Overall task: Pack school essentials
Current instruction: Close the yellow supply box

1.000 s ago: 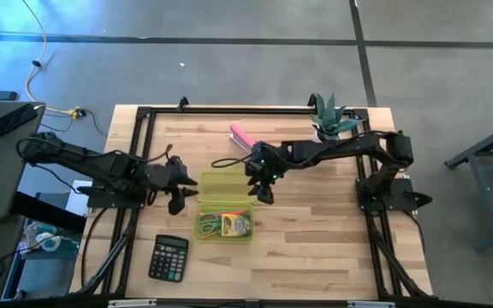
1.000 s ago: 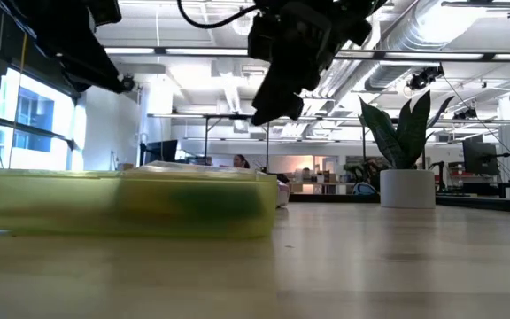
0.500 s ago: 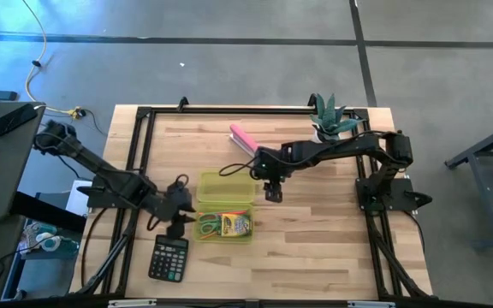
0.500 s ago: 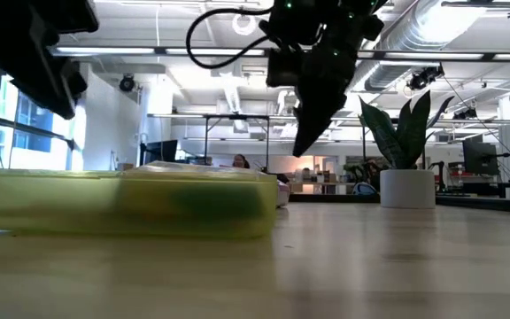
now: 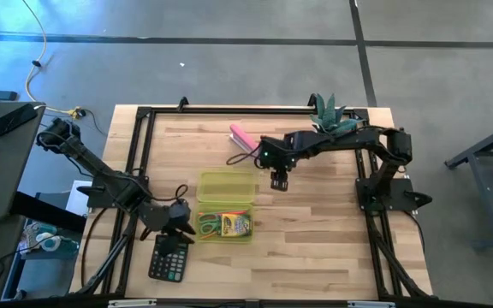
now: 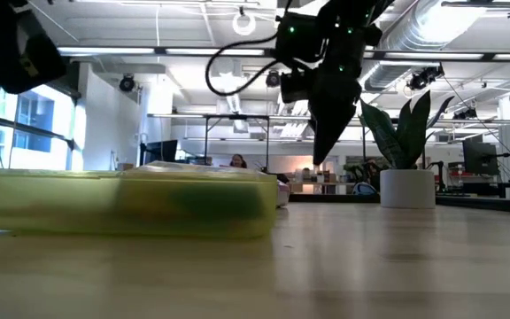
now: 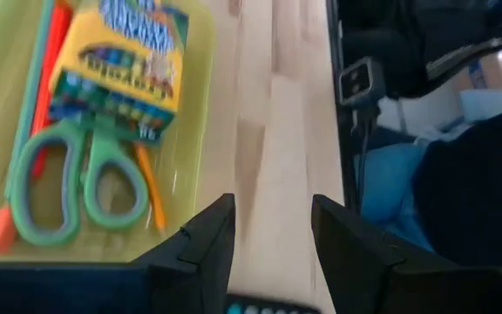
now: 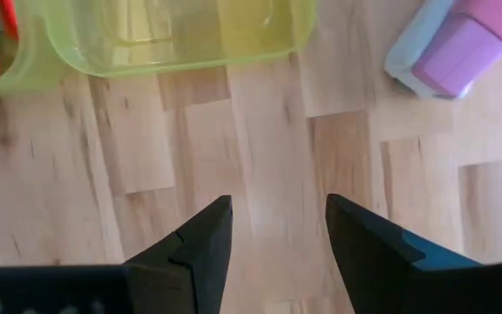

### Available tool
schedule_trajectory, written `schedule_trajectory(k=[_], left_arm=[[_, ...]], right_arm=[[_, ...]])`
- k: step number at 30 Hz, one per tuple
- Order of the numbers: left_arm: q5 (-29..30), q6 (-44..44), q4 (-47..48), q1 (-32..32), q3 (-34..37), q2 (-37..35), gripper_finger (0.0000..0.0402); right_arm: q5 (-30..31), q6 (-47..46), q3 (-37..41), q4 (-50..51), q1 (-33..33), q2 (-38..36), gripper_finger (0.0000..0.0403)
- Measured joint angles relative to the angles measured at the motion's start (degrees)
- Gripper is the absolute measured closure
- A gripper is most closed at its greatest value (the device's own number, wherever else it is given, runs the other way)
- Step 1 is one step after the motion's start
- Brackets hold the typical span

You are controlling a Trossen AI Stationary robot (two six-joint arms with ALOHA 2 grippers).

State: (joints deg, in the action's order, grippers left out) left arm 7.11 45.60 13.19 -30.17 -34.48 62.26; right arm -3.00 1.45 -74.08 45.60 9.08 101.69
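Left claw (image 5: 178, 231) empty, fingers parted, over calculator (image 5: 169, 257) beside box (image 5: 226, 205) holding scissors (image 7: 68, 179), crayons (image 7: 120, 65), apparently pencils; right claw (image 5: 279, 180) open above desk (image 5: 315, 231)

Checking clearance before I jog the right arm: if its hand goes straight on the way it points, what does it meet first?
Probably bare table: the right hand, open and empty, points down at wood beside the green box.

Pink stapler (image 8: 473, 44) cut off by frame edge; calculator (image 7: 264, 308) mostly hidden.
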Motion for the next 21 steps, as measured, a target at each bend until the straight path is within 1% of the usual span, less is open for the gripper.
schedule_trajectory(k=[5,9,12,15,18,21], left_arm=[[1.0,-0.1,-1.2,0.0,0.0,0.0,0.0259],[0.9,2.2,-1.4,0.0,-0.2,0.0,0.0259],[0.5,1.9,-0.9,-0.3,-2.0,0.0,0.0259],[0.4,-1.3,-0.8,-0.8,-4.7,0.3,0.0259],[0.7,-4.6,1.6,-1.3,-8.3,0.9,0.0259],[3.0,-6.9,7.7,-1.9,-12.3,2.0,0.0259]], right_arm=[[-3.0,0.6,0.0,0.4,1.6,0.0,0.0226],[-3.1,1.0,0.0,3.9,1.8,-1.3,0.0226],[-3.2,-0.2,0.0,5.9,1.8,-2.6,0.0226],[-3.2,-0.5,0.4,6.3,1.8,-4.0,0.0226],[-3.1,-2.1,5.0,3.4,1.8,-6.6,0.0226],[-2.6,-6.4,11.5,-2.3,1.6,-10.3,0.0226]])
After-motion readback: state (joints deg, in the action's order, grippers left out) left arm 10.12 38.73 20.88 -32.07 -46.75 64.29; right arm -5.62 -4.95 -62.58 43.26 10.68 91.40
